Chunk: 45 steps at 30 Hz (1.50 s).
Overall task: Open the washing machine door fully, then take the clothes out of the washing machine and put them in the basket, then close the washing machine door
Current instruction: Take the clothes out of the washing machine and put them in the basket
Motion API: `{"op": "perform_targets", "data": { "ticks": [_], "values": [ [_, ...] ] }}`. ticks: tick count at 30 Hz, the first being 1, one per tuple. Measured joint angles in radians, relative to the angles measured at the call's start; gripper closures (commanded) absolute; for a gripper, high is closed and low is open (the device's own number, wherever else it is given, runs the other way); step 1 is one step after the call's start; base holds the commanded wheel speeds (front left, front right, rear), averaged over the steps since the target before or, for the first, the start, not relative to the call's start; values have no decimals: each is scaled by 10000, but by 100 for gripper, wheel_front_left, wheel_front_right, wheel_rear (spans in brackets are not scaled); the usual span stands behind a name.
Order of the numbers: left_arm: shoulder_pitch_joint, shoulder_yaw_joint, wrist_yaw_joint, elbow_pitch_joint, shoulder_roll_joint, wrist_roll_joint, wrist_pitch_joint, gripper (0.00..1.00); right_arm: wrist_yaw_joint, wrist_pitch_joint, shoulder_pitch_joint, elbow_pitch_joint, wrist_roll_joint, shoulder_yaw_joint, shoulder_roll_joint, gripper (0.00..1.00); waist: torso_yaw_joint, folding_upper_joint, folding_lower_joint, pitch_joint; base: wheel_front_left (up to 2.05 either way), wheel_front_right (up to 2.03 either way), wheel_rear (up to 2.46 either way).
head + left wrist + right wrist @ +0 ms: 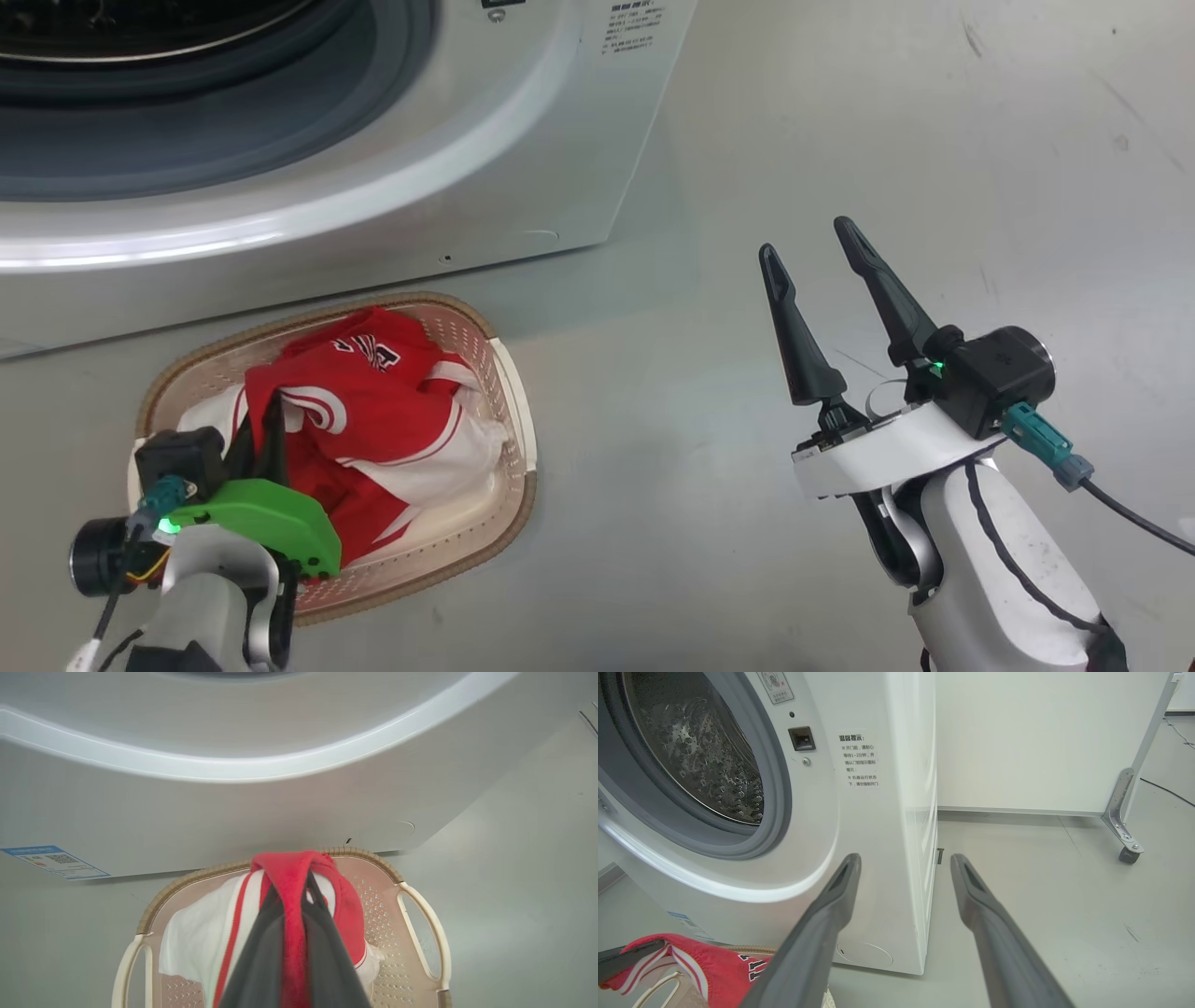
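Observation:
The cream basket [470, 315] sits on the floor right in front of the white washing machine [523, 187]. Red and white jerseys [373, 392] lie heaped in it. My left gripper [264, 403] hangs over the basket's near left part, shut on a raised red fold of a jersey [289, 868], with the basket rim [369, 856] below. My right gripper [805, 238] stands open over bare floor to the right of the basket, holding nothing. Past the right gripper [905, 858], the grey gasket [777, 812] rings a drum that looks bare. The door is out of view.
A blue label [53, 861] sticks low on the machine's front. Behind the machine's right side stands a white panel [1017, 742] on a castor [1127, 854], with a cable [1167, 791] on the floor. Grey floor [700, 467] spreads to the right of the basket.

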Motion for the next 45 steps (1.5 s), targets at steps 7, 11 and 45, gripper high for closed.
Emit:
{"op": "perform_targets", "data": {
  "ticks": [7, 11, 45],
  "values": [
    [-992, 182, -84, 1216, 192, -73, 79, 100, 0, 0, -439, -198, 0, 73, -2, 0, -180, 0, 0, 883, 0, 0, 0],
    [-1340, 291, -105, 1804, 430, -90, 79, 100, -2, 0, -656, -253, 0, 153, 2, 0, -314, 0, 1, 1310, 0, 0, 0],
    [-2987, 261, -982, 5315, -102, -692, -932, 0, -40, 0, -1109, 479, -6, -48, -4, 0, -89, 0, -1, 1109, 0, 0, 0]
  ]
}}
